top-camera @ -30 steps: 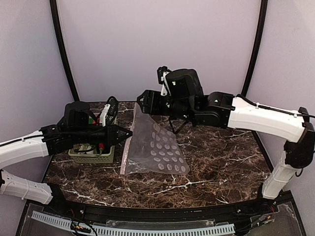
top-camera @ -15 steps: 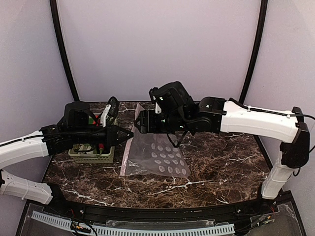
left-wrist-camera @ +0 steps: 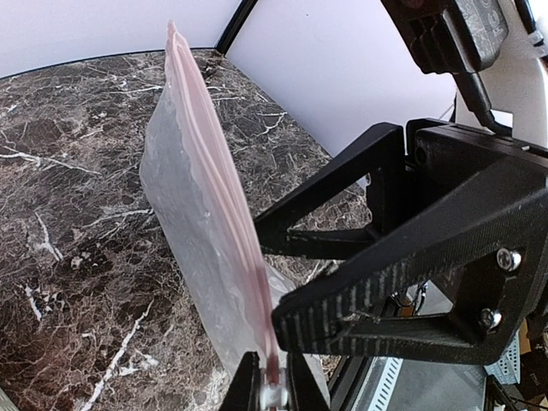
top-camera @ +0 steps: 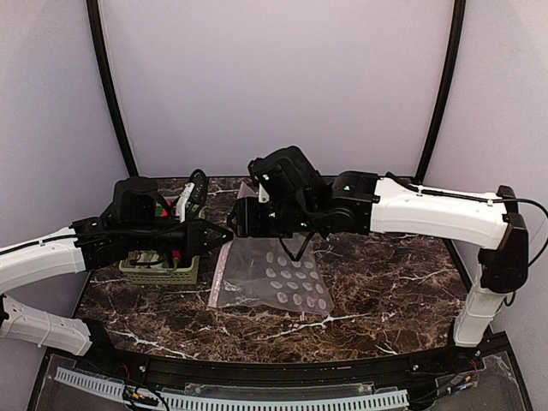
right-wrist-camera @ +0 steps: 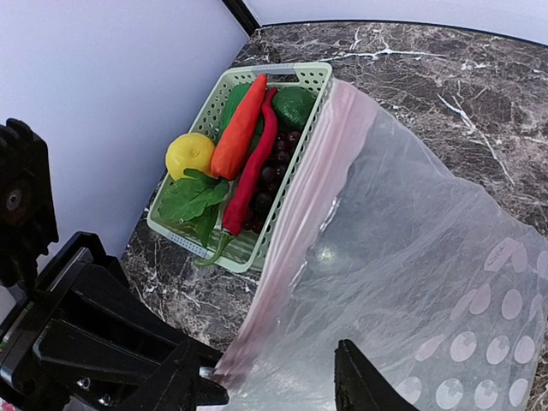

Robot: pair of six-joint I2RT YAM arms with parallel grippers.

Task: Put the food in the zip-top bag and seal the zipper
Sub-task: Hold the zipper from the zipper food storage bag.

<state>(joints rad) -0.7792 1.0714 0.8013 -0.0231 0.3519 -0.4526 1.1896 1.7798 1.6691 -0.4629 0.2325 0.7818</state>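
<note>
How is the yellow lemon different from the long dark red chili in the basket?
The lemon is round and yellow; the dark red chili is long, thin and a bit bent. The chili reaches almost the whole way along the basket, while the lemon fills just one spot by its side wall. The chili ends in a green stem; the lemon shows none. Both lie in the basket, not in the bag.
</note>
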